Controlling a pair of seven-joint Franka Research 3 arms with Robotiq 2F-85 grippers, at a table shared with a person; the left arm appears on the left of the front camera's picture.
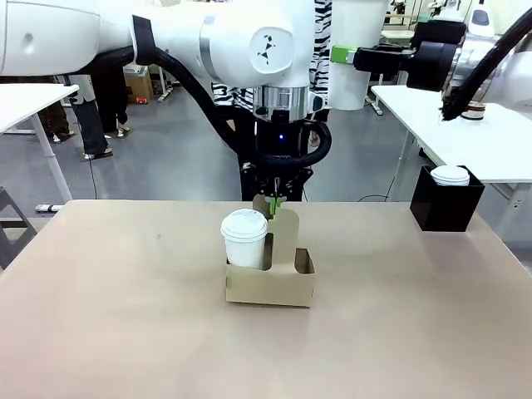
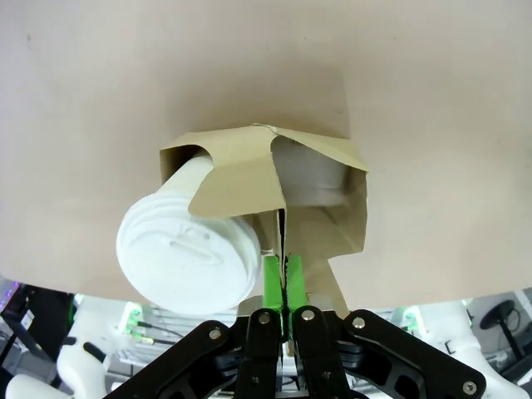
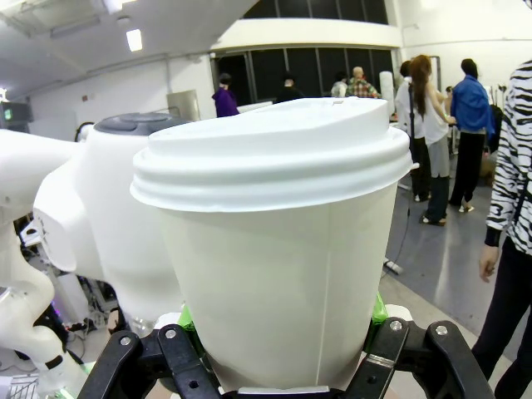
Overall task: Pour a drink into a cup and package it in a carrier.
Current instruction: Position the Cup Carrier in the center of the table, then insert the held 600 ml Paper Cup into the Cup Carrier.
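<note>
1. at the middle of the table (image 1: 116,324), the carrier (image 1: 270,287) sits flat, with its upright centre handle (image 1: 287,231) rising above the slots.
2. the first cup (image 1: 244,239), white with a domed lid, stands upright in the carrier's slot on the picture's left side of the handle in the front view. its rim is near the handle's top.
3. the left gripper (image 1: 275,204) comes down from above onto the carrier. its jaws are narrow, and the green pads (image 2: 272,283) are pinched on the top edge of the handle with only the cardboard between them.
4. in the left wrist view the first cup stands upright in its slot, just beside the pinched handle.
5. the right gripper (image 3: 283,341) is clamped on a second cup (image 3: 274,241). this cup is also white and lidded, stands upright, and has a green pad on either side of its lower wall.
6. the lids hide what is inside both cups.
7. a black box (image 1: 446,208) holding white lids stands at the table's far right corner, well apart from the carrier.
</note>
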